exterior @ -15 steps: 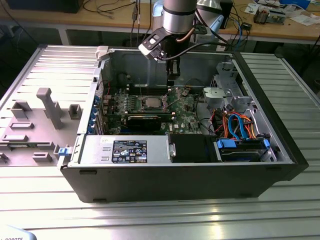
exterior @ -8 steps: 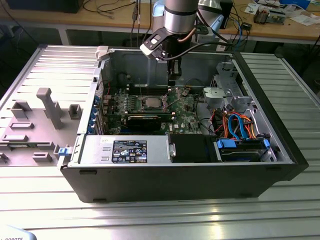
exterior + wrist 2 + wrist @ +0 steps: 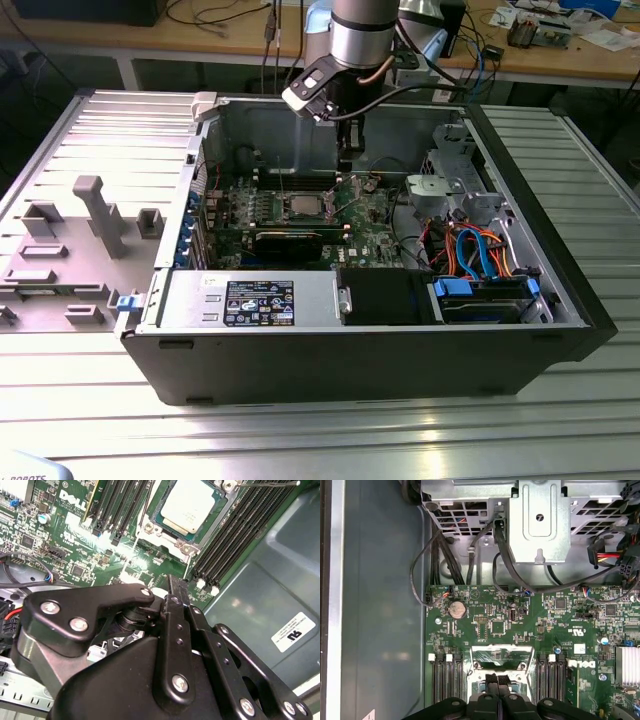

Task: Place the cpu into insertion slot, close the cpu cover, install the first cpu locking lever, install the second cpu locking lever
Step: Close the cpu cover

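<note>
The cpu (image 3: 192, 505) lies flat in the insertion slot (image 3: 170, 537), a small square chip with a smooth silvery-grey top and a thin dark green border, ringed by the socket's bright metal rim and its screw heads. In the exterior view it is a pale square (image 3: 303, 203) near the middle of the green board (image 3: 375, 240). The hand (image 3: 347, 168) is matt black, built of bolted links. It hangs above the board on the exterior view's right of the chip, with its two slim fingers (image 3: 492, 680) pressed together and nothing visible between them. In the second wrist view the tips sit just short of the socket's edge. Ahead of them is the cpu cover (image 3: 501, 649), a thin silvery frame with a square cut-out. I cannot tell whether it lies flat or stands tilted. Rows of narrow black memory slots (image 3: 240, 535) flank the socket, and a round silver coin cell (image 3: 457, 610) sits further along the board. Black cables (image 3: 470, 555) loop in front of a perforated steel drive cage (image 3: 540, 520). The open black case (image 3: 350, 360) rests on a ribbed metal tabletop (image 3: 400, 430), beside a grey fixture tray (image 3: 70, 240). Printed labels mark the power supply (image 3: 250, 300) and the case floor (image 3: 295, 630).
</note>
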`<state>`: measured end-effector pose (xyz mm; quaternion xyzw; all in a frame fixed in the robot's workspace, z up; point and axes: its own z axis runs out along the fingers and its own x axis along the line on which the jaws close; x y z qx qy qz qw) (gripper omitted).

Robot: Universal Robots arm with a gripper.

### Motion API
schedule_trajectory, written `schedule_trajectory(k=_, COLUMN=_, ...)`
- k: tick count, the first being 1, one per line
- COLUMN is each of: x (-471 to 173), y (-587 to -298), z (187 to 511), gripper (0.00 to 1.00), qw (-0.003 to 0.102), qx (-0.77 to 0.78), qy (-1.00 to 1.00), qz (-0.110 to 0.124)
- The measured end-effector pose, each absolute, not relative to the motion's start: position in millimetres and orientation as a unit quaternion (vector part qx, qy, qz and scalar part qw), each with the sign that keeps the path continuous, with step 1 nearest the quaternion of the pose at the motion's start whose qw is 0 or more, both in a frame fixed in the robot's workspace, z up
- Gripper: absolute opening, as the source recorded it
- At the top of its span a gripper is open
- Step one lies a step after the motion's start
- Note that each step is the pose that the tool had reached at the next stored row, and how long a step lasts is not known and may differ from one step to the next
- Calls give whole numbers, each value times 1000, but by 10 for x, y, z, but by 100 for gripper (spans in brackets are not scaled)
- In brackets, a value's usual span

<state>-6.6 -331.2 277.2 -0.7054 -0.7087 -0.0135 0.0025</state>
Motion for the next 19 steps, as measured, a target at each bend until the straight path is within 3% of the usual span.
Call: schedule_trajectory(k=19, x=93, y=-3311, z=2772, gripper=11, qw=6, qx=-705, qy=-709, qz=-9)
